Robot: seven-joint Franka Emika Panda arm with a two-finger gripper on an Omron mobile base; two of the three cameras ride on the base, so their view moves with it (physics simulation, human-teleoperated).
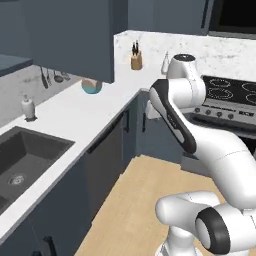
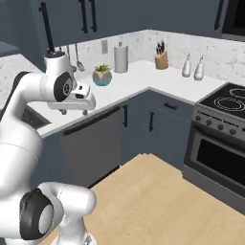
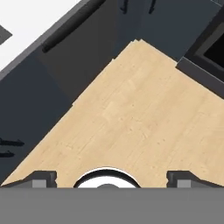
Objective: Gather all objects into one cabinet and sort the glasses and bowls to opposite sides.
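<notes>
Hand (image 2: 72, 112): carried at the end of the white arm, pointing straight down above the wooden floor (image 3: 131, 113) in front of the base cabinets; its two dark fingertips (image 3: 41, 179) stand wide apart at the bottom of the hand view, with a round white-and-black part showing between them. Cabinet (image 1: 70, 35): slate-blue upper wall unit hanging above the white desk (image 1: 75, 115), door open; in the right base view its long black bar handle (image 2: 46, 26) shows just above and behind the arm's top joint, higher than the hand and apart from it. Mugs and bowl: cannot be made out in any picture, so their place relative to the hand cannot be told. Desk contents, left run: sink (image 1: 25, 160) set into the top, white soap dispenser (image 1: 28, 107) behind it, hanging utensils (image 1: 52, 77) on the wall, small teal plant pot (image 2: 102, 75) near the corner, well beyond the hand. Desk contents, back run: paper towel roll (image 2: 120, 58), knife block (image 2: 161, 56), two pale bottles (image 2: 192, 67) side by side near the stove (image 2: 225, 103). Oven front below the stove, to the right of the hand across the open floor. Base cabinets (image 2: 91, 143) under the desk: dark fronts, black handles, all closed, just beyond the hand.
</notes>
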